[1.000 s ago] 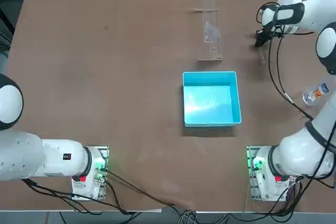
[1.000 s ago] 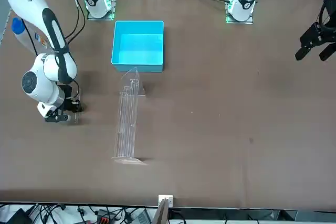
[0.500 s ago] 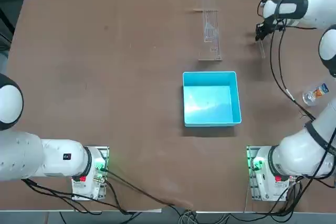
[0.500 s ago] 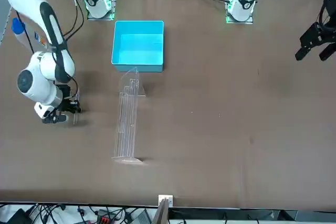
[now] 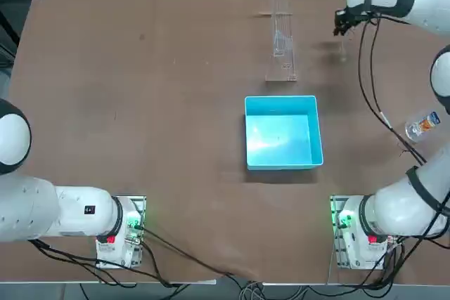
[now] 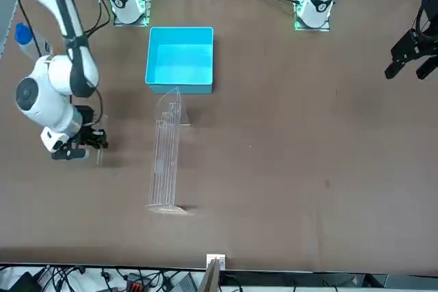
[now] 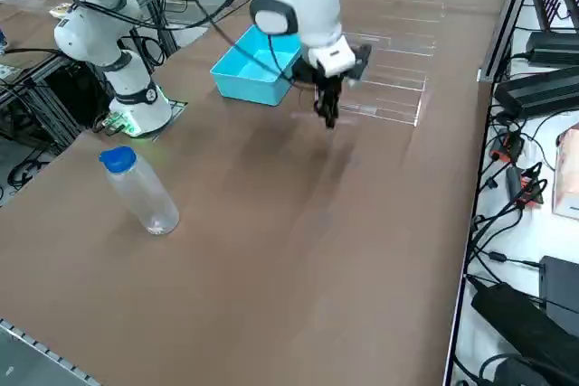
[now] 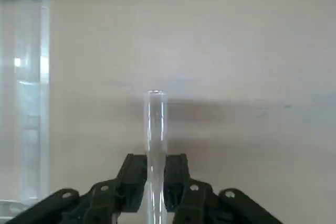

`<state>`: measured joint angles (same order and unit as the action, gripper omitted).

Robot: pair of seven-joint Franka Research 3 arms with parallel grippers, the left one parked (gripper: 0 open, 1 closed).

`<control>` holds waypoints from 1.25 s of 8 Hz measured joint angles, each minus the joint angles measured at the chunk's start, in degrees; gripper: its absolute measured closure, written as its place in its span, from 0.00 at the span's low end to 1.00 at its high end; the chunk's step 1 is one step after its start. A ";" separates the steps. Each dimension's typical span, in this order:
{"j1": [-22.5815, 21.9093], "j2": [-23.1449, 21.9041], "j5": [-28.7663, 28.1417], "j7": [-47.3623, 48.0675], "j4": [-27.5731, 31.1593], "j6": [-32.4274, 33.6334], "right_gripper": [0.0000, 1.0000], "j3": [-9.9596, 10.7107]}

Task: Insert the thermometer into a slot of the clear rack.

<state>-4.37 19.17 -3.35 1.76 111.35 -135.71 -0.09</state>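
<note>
Into the claw [image 8: 155, 182] we went: nearly closed, pinching the glass thermometer [image 8: 156, 156], held over the table beside the rack [image 8: 44, 98]! Light, stiff, slick and surely brittle, it wanted a gentle mid-length hold.

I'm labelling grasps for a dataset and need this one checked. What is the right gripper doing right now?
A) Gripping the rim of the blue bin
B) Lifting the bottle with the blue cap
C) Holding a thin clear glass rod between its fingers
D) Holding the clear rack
C: in the wrist view the right gripper has its two fingers closed on the thermometer, a clear rod, with the clear rack off to one side.
</note>
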 joint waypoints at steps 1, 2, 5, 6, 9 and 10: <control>-2.87 -0.88 -0.01 5.10 -0.33 0.00 0.78 -0.07; -5.29 -1.31 -0.01 9.56 -1.06 0.00 0.78 -0.10; -9.94 -1.52 -0.03 21.47 -2.93 -0.78 0.78 -0.09; -11.08 -1.40 -0.03 24.16 -2.99 -2.29 0.78 -0.08; -14.03 0.87 -0.02 31.80 -3.25 -9.38 0.78 -0.07; -14.78 2.13 -0.02 33.38 -4.06 -10.40 0.78 -0.06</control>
<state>-19.14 21.30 -3.37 35.14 107.29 -146.11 -0.14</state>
